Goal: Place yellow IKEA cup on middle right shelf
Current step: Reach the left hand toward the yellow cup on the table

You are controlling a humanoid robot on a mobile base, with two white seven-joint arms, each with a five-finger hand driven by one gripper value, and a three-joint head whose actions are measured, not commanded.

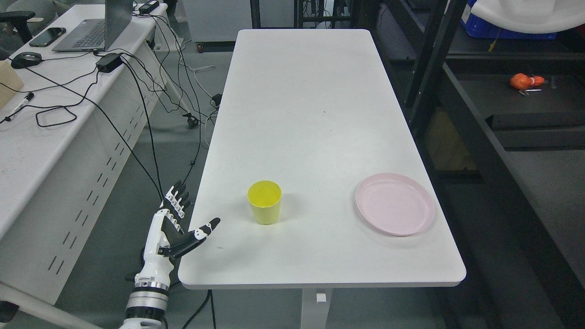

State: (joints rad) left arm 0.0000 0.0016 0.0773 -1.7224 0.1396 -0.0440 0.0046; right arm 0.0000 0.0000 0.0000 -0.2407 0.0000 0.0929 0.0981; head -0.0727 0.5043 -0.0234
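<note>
**Standing upright near the front of the counter: the yellow cup, untouched**

Standing with its mouth up, the yellow cup point(264, 202) sits on the white counter point(311, 114) toward the near edge, a little left of the counter's middle line. Nothing can be seen inside it. It lies to the right of the fingers point(179, 201) and slightly beyond the thumb tip, apart from them with bare counter between.

The left hand point(176, 226) comes up from the lower left, at the counter's near left corner. Its fingers are spread and straight, pointing away from the robot, with the thumb stretched out to the right over the counter's edge toward the cup. It holds nothing.

Farther right of the fingers, past the cup and well apart from it, a pink plate point(395, 203) lies flat near the counter's right edge.

To the left of the fingers, across a strip of floor, a second white counter point(27, 151) carries a laptop point(98, 27), a phone point(47, 36), a mouse point(26, 59), a marker point(22, 103) and black cables point(137, 87). Far to the right, dark shelving point(502, 151) holds a small orange object point(525, 81).
</note>
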